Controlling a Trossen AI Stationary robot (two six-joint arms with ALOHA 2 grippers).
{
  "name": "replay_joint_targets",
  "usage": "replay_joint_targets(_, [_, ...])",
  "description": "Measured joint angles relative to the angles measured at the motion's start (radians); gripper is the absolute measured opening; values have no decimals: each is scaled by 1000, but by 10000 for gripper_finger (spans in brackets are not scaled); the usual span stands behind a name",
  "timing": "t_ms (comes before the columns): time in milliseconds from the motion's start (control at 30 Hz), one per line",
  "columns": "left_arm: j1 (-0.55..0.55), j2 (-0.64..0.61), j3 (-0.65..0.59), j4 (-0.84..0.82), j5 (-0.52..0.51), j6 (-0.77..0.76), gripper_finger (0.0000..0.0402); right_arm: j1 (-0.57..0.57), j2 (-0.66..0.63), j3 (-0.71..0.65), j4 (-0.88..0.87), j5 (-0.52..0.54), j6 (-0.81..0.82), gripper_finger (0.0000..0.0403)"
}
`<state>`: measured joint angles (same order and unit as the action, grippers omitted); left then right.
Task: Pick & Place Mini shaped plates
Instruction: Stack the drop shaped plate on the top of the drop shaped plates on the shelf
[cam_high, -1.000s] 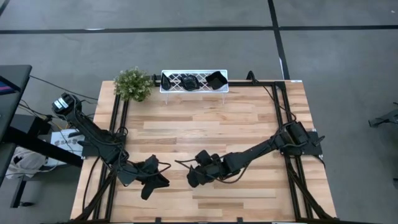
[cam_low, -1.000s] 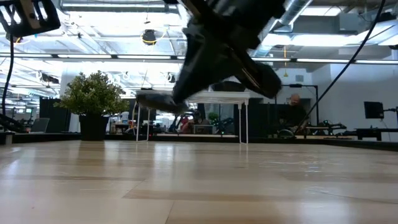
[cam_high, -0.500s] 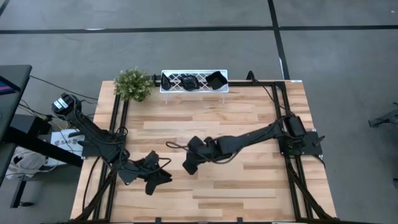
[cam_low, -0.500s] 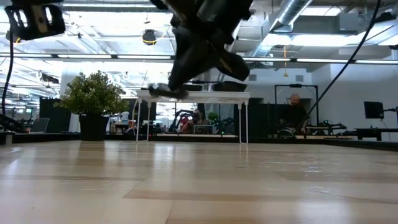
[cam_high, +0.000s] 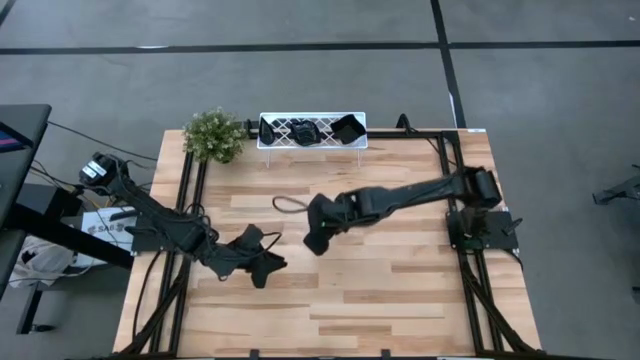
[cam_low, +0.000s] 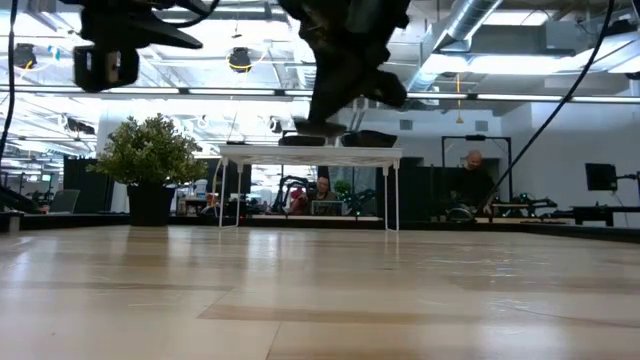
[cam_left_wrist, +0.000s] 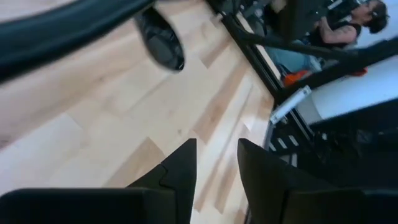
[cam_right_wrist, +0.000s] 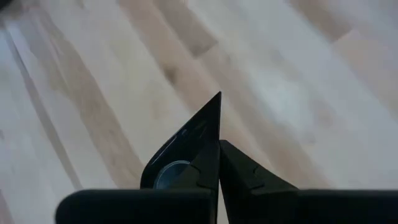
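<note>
Room: open hall with ceiling ducts and strip lights, a seated person (cam_low: 473, 180) behind; grey floor (cam_high: 300, 70) around the pale plank counter (cam_high: 400, 300). White lattice tray (cam_high: 300, 143) at the far edge beside the potted plant (cam_high: 213, 135), carrying black mini plates (cam_high: 347, 128). Right gripper (cam_right_wrist: 219, 149) over mid-counter, fingers clenched on nothing; left gripper (cam_left_wrist: 217, 144) front-left, fingers released.

The right arm is reaching out long across the middle of the table, up in the air. Its right gripper (cam_high: 318, 240) is squeezing its two fingers (cam_right_wrist: 186, 149) tight together. The left arm is stretching high over the near left part of the table. Its left gripper (cam_high: 268, 268) is holding its fingers (cam_left_wrist: 180, 171) a little apart, with nothing between them.
</note>
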<state>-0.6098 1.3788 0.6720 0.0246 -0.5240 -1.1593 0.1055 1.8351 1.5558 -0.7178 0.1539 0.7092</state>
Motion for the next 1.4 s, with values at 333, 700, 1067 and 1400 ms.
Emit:
replay_joint_targets(333, [115,0,0,10,-26,-38,113,-79,-104,0,10,4,-161,0])
replay_joint_targets(700, [217,0,0,177,-86,-51,113,-127,-114,-1,83,3,-252,0])
replay_joint_targets(1067, [225,0,0,210,-104,-24,111,-99,-114,-1,87,-25,-301,0])
replay_joint_targets(1400, [261,0,0,208,-105,-24,111,-64,-114,-1,138,-26,-301,0])
